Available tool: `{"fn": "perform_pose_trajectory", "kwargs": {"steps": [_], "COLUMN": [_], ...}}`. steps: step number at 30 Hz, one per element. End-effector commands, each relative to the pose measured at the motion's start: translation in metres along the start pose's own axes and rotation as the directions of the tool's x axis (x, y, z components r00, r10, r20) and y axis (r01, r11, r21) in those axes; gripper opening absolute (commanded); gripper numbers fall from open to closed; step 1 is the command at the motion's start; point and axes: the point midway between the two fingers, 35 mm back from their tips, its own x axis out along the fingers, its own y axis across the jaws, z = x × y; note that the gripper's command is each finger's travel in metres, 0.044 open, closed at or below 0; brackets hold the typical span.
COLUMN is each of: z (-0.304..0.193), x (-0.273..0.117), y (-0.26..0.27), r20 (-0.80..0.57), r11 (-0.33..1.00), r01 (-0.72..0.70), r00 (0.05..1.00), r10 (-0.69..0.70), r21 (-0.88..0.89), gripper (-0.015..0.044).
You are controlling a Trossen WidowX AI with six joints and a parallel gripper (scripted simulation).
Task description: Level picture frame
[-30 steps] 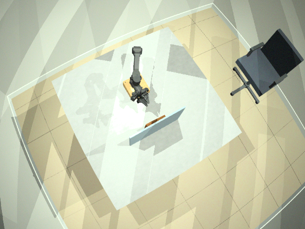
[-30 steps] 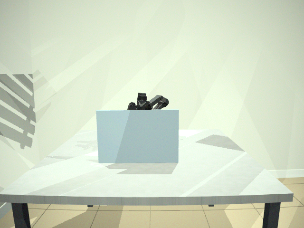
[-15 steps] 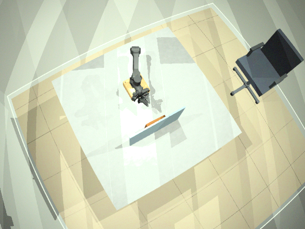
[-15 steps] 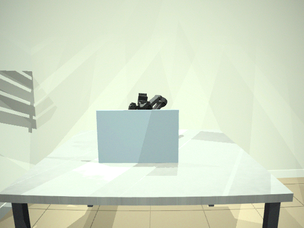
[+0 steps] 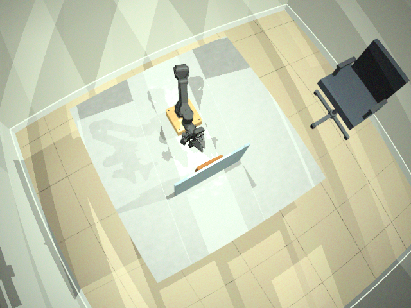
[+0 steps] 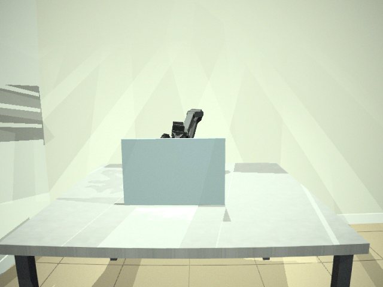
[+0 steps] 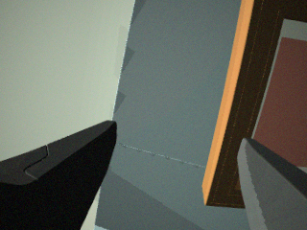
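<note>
The picture frame [image 5: 209, 162] [image 7: 224, 115] hangs on the robot's side of the upright blue-grey panel [image 5: 216, 171] [image 6: 173, 173] [image 7: 168, 96]. The wrist view shows its orange side, dark face and part of a red-brown picture; the rest is out of view or behind a finger. Its side edge runs close to parallel with the panel's edge there; I cannot tell how level it hangs. The screw and strip are hidden. My gripper [image 5: 202, 149] [image 7: 177, 139] is open, with nothing between its fingers, in front of the panel and short of the frame. The right finger overlaps the frame's lower corner in the wrist view.
The arm stands on a wooden base [image 5: 196, 117] on the grey-white table [image 5: 282, 149] [image 6: 278, 222]. The panel stands across the table in front of the arm. An office chair [image 5: 348, 94] stands on the floor beyond the table's edge.
</note>
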Motion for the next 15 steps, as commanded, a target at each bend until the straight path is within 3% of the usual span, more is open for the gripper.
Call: {"fn": "perform_pose_trajectory", "kwargs": {"steps": [1, 15], "z": [-0.003, -0.013], "x": [0.013, 0.032], "y": [-0.015, -0.043], "r20": [-0.001, -0.001], "r11": [1.0, 1.0], "r01": [0.013, 0.012], "r00": [1.0, 1.0], "r10": [-0.013, -0.012], "r21": [-0.001, 0.0], "gripper": [0.026, 0.026]}}
